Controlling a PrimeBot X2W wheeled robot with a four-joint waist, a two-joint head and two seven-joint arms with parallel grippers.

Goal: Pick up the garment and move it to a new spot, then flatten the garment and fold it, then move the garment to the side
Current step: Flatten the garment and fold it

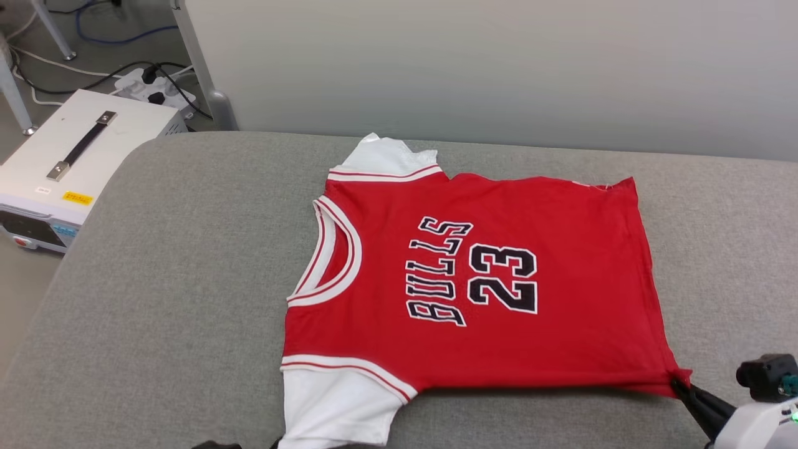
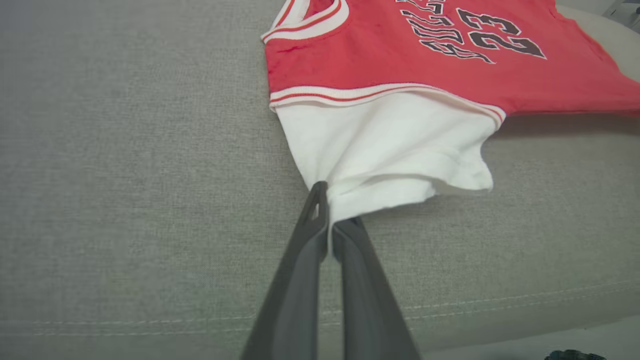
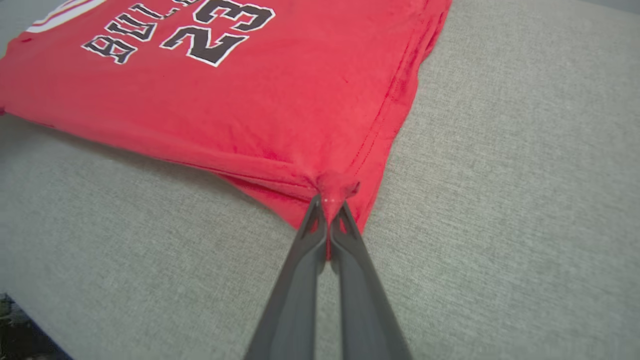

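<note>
The garment (image 1: 474, 280), a red jersey with white sleeves and black "BULLS 23" lettering, lies spread front-up on the grey cushioned surface (image 1: 174, 299), neck to the left. My left gripper (image 2: 330, 210) is shut on the edge of the near white sleeve (image 2: 385, 145), pulling it taut. My right gripper (image 3: 330, 202) is shut on the near hem corner of the garment (image 3: 280, 100), and its dark fingers (image 1: 698, 399) show at the lower right of the head view. The near edge of the garment (image 2: 450, 65) is lifted slightly off the surface between the two grips.
A white equipment box (image 1: 75, 162) with a black handle stands on the floor to the left, with cables and a power strip (image 1: 156, 87) behind it. A pale wall (image 1: 499, 62) runs along the far edge. Bare grey surface surrounds the garment on the left and right.
</note>
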